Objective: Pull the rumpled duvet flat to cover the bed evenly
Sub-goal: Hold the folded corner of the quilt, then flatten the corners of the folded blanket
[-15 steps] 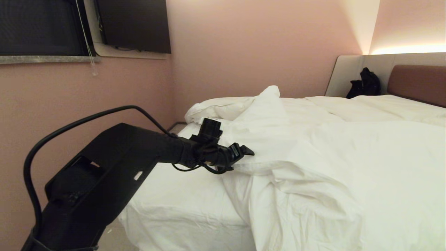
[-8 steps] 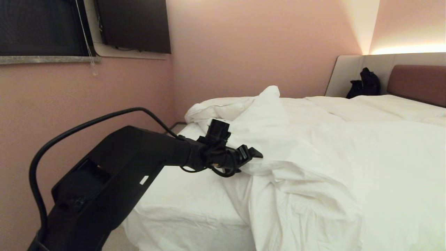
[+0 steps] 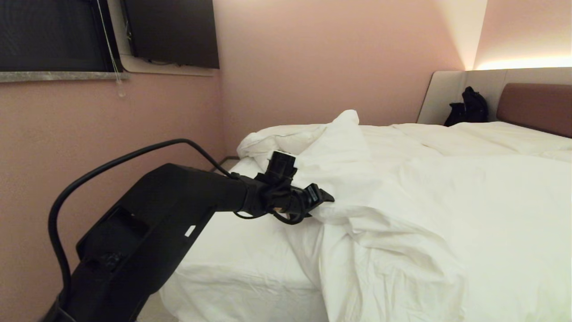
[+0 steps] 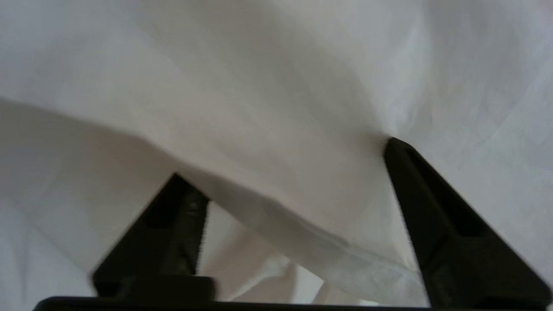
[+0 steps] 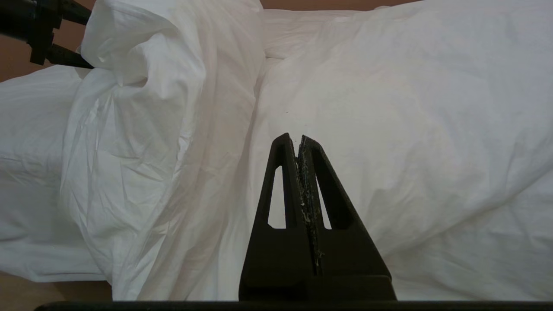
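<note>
Closing the left end effector (image 4: 285,160), fingers spread, around the folded duvet (image 3: 402,192) edge between them. Next, pinching tight and pulling toward the bare bed (image 3: 232,264) corner.

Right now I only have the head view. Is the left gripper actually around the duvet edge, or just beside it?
Observer: Around it. The left wrist view shows the left gripper open, with a folded edge of the duvet running between its fingers. It is not pinched yet.
Operator: Right arm? It's not in my view.
Observer: The right wrist view shows the right gripper shut and holding nothing, with the smoother stretch of the duvet in front of it.
</note>
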